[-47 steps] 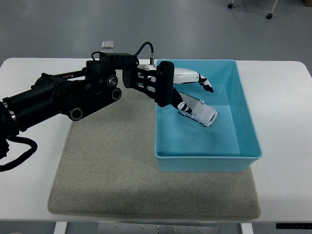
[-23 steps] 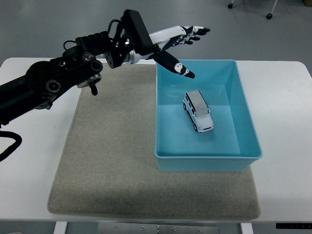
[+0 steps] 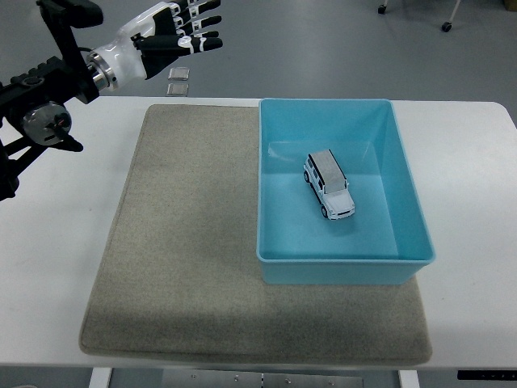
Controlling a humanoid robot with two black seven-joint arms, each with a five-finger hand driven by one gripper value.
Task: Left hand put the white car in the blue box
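Observation:
The white car stands on its wheels on the floor of the blue box, near the middle. My left hand is high at the upper left, well away from the box, with its white-and-black fingers spread and nothing in them. Its black arm runs off the left edge. The right arm is not in view.
The blue box sits on the right part of a grey mat on the white table. Two small clear squares lie beyond the table's far edge, below my hand.
My left hand let go of the car inside the box, then rose and pulled back to the upper left. The car now rests alone in the box.

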